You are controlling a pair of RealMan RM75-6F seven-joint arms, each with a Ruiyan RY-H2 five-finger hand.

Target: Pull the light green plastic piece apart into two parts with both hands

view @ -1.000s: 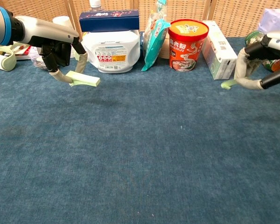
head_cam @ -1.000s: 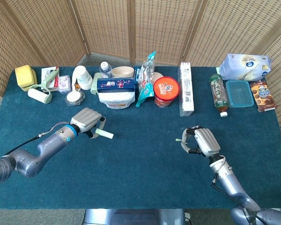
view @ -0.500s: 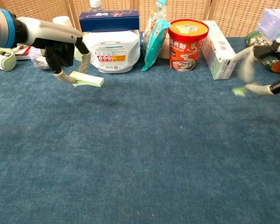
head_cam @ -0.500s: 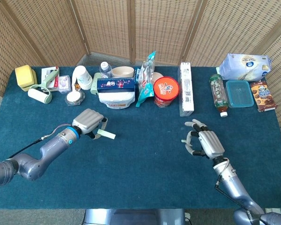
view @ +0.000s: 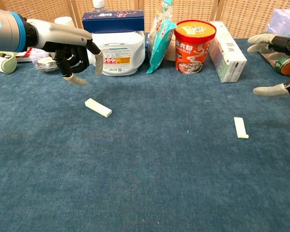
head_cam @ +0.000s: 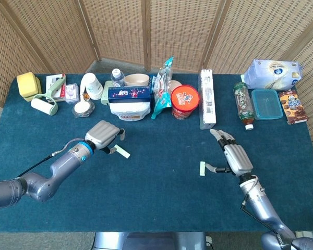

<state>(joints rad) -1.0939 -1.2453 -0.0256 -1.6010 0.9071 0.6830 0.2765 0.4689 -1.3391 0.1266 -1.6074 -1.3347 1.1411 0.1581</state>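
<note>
The light green plastic piece is in two parts, both lying flat on the blue tablecloth. One part lies just right of and below my left hand, which hovers above it with fingers spread and nothing in it. The other part lies left of my right hand, whose fingers are apart and hold nothing. Neither hand touches a part.
A row of goods lines the far side: a white tub under a blue box, a red cup noodle, a long white box, a bottle, a teal-lidded container. A lint roller sits far left.
Both hands have let go of their parts, which dropped onto the cloth. The fingers of both hands have spread, and the right hand drew back to the right.
</note>
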